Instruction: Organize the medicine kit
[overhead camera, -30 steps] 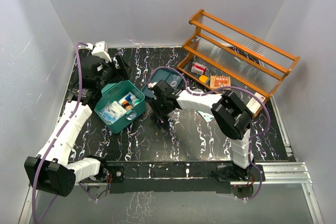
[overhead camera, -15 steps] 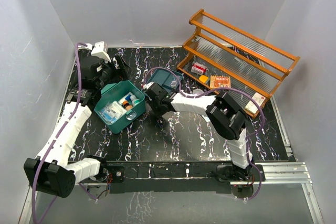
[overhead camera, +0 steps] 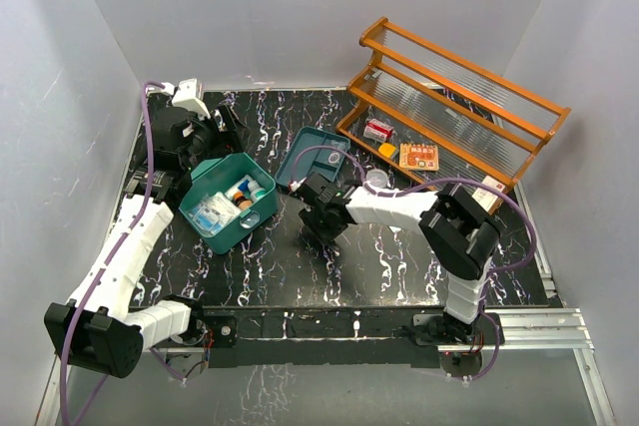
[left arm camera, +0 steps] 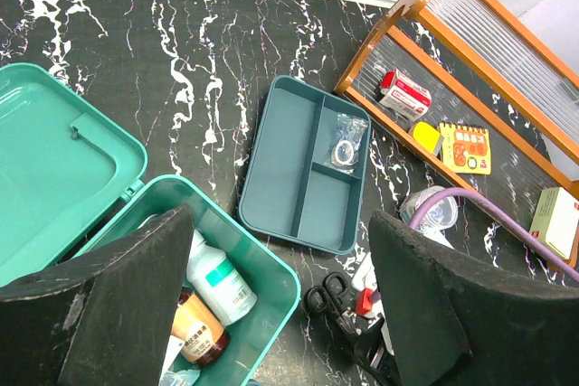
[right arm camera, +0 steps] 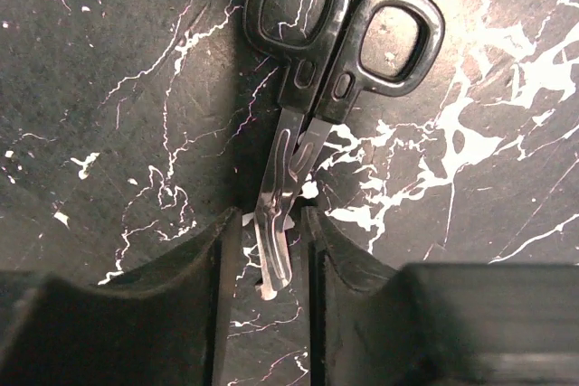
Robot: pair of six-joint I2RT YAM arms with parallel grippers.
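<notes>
Clearances and obstructions on the desk (overhead camera: 379, 266)
Passable: near strip of desk before the medicine kit (overhead camera: 228, 205); narrow gap between kit and insert tray (overhead camera: 312, 155). Obstructing: orange rack (overhead camera: 449, 117) across far right; kit's open lid (left arm camera: 63, 169) at far left; right arm (overhead camera: 389, 205) lying across mid-desk; right pincer (right arm camera: 267, 250) parted astride the scissors (right arm camera: 303, 106) blades, little room either side.

Teal medicine kit (overhead camera: 250, 229); black-handled scissors (right arm camera: 312, 101)

White walls (overhead camera: 300, 7), black marbled table (overhead camera: 384, 258)
</notes>
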